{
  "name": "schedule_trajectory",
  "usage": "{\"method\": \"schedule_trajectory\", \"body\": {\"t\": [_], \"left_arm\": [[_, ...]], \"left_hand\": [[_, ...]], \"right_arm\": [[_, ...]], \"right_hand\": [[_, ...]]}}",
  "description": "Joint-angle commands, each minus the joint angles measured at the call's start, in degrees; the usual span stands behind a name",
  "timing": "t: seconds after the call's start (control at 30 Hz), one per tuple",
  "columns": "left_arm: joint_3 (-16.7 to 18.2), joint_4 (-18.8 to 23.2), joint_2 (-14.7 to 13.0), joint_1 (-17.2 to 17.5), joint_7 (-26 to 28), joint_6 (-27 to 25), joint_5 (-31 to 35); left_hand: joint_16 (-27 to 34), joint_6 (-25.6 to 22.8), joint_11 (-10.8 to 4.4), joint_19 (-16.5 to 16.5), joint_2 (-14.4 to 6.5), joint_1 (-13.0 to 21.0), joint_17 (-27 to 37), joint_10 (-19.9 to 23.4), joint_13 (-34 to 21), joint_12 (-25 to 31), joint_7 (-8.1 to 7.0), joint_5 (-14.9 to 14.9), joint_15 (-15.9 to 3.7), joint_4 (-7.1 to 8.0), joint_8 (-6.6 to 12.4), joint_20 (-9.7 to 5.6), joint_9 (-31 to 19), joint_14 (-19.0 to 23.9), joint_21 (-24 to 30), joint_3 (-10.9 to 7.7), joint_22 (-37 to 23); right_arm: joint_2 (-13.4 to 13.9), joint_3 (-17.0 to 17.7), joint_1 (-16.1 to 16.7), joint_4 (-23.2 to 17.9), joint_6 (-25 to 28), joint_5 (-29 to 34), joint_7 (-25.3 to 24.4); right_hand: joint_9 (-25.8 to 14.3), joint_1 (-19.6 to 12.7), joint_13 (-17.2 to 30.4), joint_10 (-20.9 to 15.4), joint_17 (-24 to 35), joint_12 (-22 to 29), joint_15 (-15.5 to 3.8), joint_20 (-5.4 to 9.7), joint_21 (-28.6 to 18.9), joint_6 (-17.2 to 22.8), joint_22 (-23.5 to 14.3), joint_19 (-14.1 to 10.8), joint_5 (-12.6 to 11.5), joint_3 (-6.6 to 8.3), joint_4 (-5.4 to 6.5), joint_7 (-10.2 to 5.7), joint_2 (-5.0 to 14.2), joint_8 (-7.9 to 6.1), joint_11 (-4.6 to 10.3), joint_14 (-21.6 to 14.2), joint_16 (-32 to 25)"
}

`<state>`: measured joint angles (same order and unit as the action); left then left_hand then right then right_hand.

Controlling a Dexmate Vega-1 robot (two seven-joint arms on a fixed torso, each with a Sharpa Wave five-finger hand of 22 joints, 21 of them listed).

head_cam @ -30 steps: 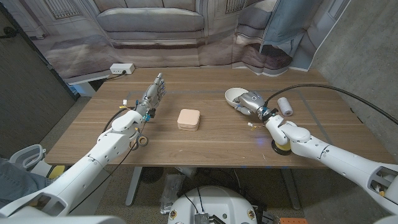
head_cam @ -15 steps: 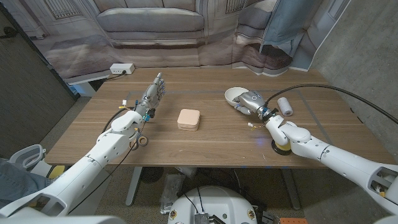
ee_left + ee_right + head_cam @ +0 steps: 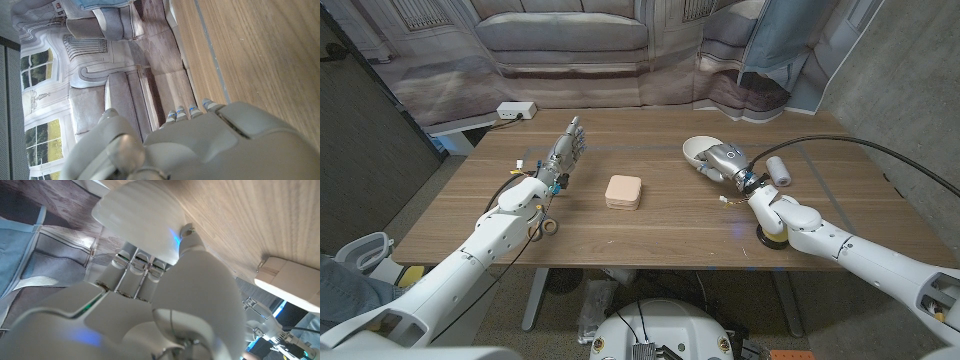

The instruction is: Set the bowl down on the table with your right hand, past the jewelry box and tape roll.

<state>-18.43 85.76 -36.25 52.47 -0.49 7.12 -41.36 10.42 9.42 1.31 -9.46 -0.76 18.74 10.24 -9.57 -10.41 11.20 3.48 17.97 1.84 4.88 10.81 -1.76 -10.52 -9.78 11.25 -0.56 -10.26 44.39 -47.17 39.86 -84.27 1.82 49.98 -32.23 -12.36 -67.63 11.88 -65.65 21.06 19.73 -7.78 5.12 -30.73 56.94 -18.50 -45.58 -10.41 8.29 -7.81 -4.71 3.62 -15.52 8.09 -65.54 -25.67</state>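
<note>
Right hand [image 3: 723, 160] grips the white bowl [image 3: 697, 151] by its near rim, fingers curled over the rim in the right wrist view [image 3: 134, 272], thumb against the bowl's side. Bowl [image 3: 137, 222] sits a little right of centre on the wooden table [image 3: 650, 225], low at the surface; cannot tell if it touches the wood. White tape roll [image 3: 778, 171] lies just right of the hand, apart from the bowl. Peach square jewelry box [image 3: 623, 191] rests near table centre, well left of the bowl. Left hand [image 3: 567, 148] is empty, fingers straight and slightly spread, pointing toward the far edge, left of the box. White power strip [image 3: 515, 110] sits beyond the far left corner.
</note>
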Motion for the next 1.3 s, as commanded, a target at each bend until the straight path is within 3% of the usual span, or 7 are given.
{"method": "schedule_trajectory", "body": {"t": [0.03, 0.47, 0.87, 1.0, 1.1, 1.3], "left_arm": [[0.46, 0.53, -0.47, 0.5, 0.02, 0.38, -0.03], [0.72, 0.18, -0.74, 0.98, -0.51, 1.04, -0.11], [1.03, 0.84, -1.14, 1.74, -0.6, 1.27, -0.3], [1.82, -2.14, 0.29, 1.46, -6.86, 4.16, -4.08], [2.23, -2.63, 0.5, 1.63, -8.15, 4.98, -4.96], [2.68, -0.15, -0.98, 2.76, -5.63, 3.94, -3.89]], "left_hand": [[0.26, 0.61, 0.05, -3.65, -0.32, 0.55, 0.19, -1.47, -0.18, 0.26, 0.11, -0.14, 0.26, -0.02, 0.34, -1.08, -0.14, -2.92, 0.16, 0.28, -0.13], [0.26, 0.59, 0.08, -3.67, -0.4, 0.62, 0.19, -1.48, -0.18, 0.26, 0.14, -0.16, 0.26, -0.03, 0.35, -1.06, -0.14, -2.93, 0.17, 0.38, -0.13], [0.28, 0.59, 0.03, -3.68, -0.46, 0.69, 0.18, -1.49, -0.17, 0.26, 0.1, -0.17, 0.25, -0.05, 0.36, -1.04, -0.14, -2.89, 0.17, 0.47, -0.13], [0.28, 0.51, 0.12, -3.67, -0.49, 0.72, 0.18, -1.42, -0.17, 0.29, 0.1, -0.18, 0.29, -0.05, 0.39, -1.03, -0.14, -2.88, 0.18, 0.5, -0.13], [0.3, 0.5, 0.12, -3.66, -0.51, 0.74, 0.18, -1.4, -0.17, 0.29, 0.15, -0.18, 0.26, -0.06, 0.39, -1.04, -0.14, -2.84, 0.18, 0.53, -0.13], [0.3, 0.46, 0.1, -3.66, -0.55, 0.78, 0.18, -1.33, -0.17, 0.32, 0.15, -0.19, 0.26, -0.07, 0.4, -1.05, -0.14, -2.84, 0.19, 0.57, -0.13]], "right_arm": [[0.91, 1.78, 2.05, -3.74, 1.76, -0.19, -0.4], [2.52, 3.7, 4.53, -8.02, 2.43, 0.4, -0.35], [3.88, 5.36, 5.97, -9.12, -0.24, -0.26, -1.45], [4.47, 6.03, 6.67, -9.85, -0.62, -0.43, -1.44], [5.01, 6.42, 7.0, -10.04, -1.54, -0.65, -1.49], [6.14, 7.48, 8.27, -10.72, -2.71, -0.82, -2.58]], "right_hand": [[-0.15, -3.61, 0.31, -2.86, 3.16, 0.04, -5.82, 6.74, -0.44, 6.12, -0.33, 0.21, -0.47, -0.1, -0.07, -5.38, 2.81, -0.28, 2.3, -4.66, 0.0], [-0.1, -3.59, 0.44, -3.08, 3.36, -0.05, -5.8, 6.73, -0.85, 6.22, -0.44, 0.29, -0.53, -0.22, 0.0, -5.39, 2.76, -0.16, 2.34, -4.69, 0.08], [-0.07, -3.46, 0.65, -2.89, 3.58, -0.27, -5.8, 6.68, -1.19, 6.2, -0.53, 0.61, -0.59, -0.38, 0.14, -5.56, 2.77, 0.0, 2.51, -4.77, 0.15], [-0.06, -3.43, 0.72, -2.84, 3.64, -0.33, -5.8, 6.66, -1.23, 6.27, -0.54, 0.86, -0.61, -0.43, 0.18, -5.64, 2.76, 0.02, 2.56, -4.76, 0.19], [-0.06, -3.42, 0.77, -2.84, 3.69, -0.36, -5.8, 6.66, -1.27, 6.13, -0.56, 1.03, -0.62, -0.45, 0.2, -5.72, 2.78, 0.11, 2.52, -4.71, 0.23], [-0.05, -3.4, 0.87, -2.87, 3.76, -0.4, -5.79, 6.66, -1.34, 6.21, -0.58, 1.37, -0.65, -0.5, 0.25, -5.74, 2.81, 0.14, 2.52, -4.57, 0.36]]}}
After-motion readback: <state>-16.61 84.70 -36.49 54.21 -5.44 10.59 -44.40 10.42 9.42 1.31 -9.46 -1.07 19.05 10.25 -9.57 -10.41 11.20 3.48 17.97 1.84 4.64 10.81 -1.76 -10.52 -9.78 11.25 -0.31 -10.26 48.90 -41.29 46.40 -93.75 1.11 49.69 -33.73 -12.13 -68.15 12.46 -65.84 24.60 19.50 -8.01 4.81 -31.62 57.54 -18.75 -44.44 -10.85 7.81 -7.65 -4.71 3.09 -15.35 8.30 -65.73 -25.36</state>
